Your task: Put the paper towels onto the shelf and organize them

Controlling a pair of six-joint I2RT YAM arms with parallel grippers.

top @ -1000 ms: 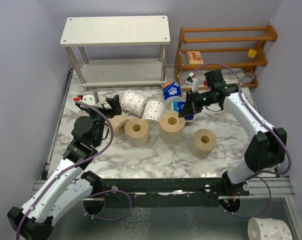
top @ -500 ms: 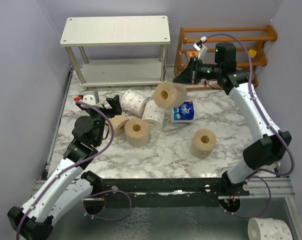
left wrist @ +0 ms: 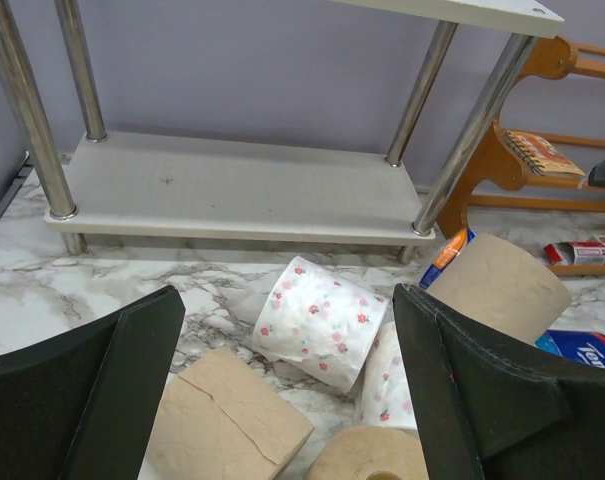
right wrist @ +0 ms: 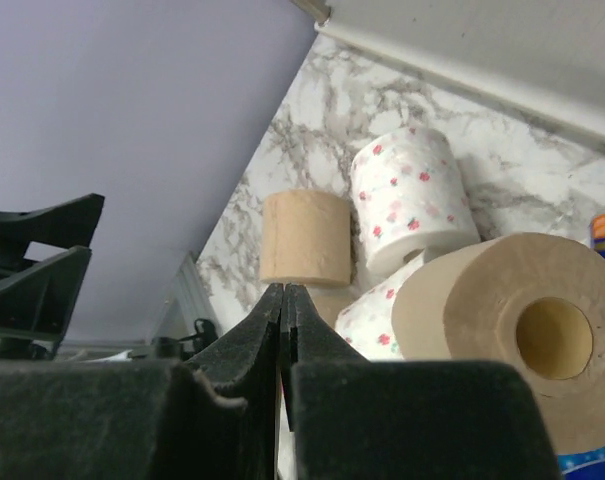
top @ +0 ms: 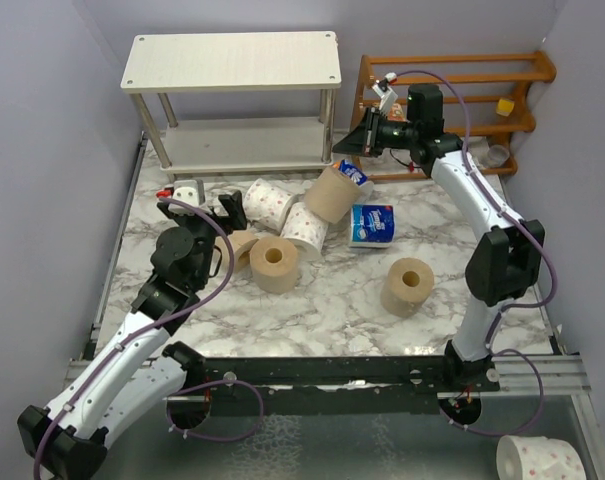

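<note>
The shelf (top: 232, 60) stands at the back, both boards bare; its lower board shows in the left wrist view (left wrist: 232, 185). My right gripper (top: 357, 140) hovers shut and empty by the shelf's right leg, above a tilted tan roll (top: 332, 193) that leans on a blue-wrapped roll (top: 353, 172). Another blue-wrapped roll (top: 372, 224) lies flat. Two pink-dotted rolls (top: 269, 202) (top: 307, 228) and tan rolls (top: 274, 264) (top: 237, 245) (top: 407, 285) sit on the table. My left gripper (top: 202, 208) is open, high above the table. The right wrist view shows its closed tips (right wrist: 284, 290).
An orange-brown wooden rack (top: 452, 100) with small items stands right of the shelf, close behind my right gripper. Grey walls close in the left and back. Another dotted roll (top: 537, 460) lies off the table at the bottom right.
The tan roll went from mid-table, up through the air, to rest tilted near the shelf's right leg. One blue-wrapped roll tilted. My right gripper rose toward the rack. The left arm barely moved.
</note>
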